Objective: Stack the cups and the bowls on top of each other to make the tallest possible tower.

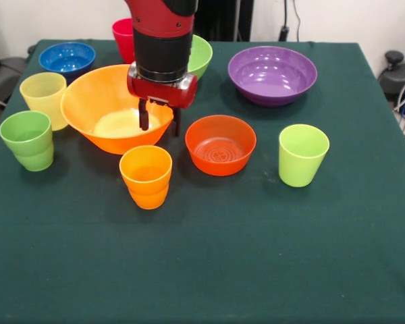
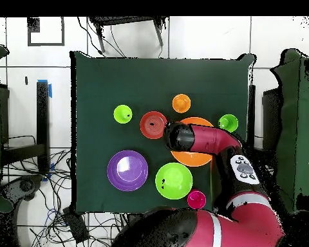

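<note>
Near the middle of the table stands the large orange bowl (image 1: pixel 111 111), and the gripper (image 1: pixel 159 125) hangs over its right rim with the two fingers apart, one over the inside of the bowl and one outside; whether they touch the rim cannot be told. The bowl looks like thin glossy plastic, so it is probably light, stiff and a little slippery, and the rim wall seems the only place to pinch it. Just beside it stand the red-orange bowl (image 1: pixel 220 144) and the orange cup (image 1: pixel 146 176), both close enough to be knocked if the bowl swings. Behind the arm is the green bowl (image 1: pixel 201 55), partly hidden, with the red cup (image 1: pixel 123 37). The yellow cup (image 1: pixel 44 98) almost touches the bowl's other side.
</note>
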Controlling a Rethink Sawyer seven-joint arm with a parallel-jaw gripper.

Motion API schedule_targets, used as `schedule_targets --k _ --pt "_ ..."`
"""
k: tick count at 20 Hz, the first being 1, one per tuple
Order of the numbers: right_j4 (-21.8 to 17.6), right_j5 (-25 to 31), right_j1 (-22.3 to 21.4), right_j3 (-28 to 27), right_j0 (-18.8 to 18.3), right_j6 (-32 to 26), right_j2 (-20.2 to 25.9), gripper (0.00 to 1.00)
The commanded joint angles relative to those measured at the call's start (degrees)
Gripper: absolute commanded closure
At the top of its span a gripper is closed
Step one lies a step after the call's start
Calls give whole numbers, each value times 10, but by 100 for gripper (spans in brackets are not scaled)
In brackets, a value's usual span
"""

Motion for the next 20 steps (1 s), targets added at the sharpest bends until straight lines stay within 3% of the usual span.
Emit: schedule_targets --k 1,20 --pt "-36 1 0 20 -2 -22 46 0" --pt "-25 25 -35 36 9 -15 45 0"
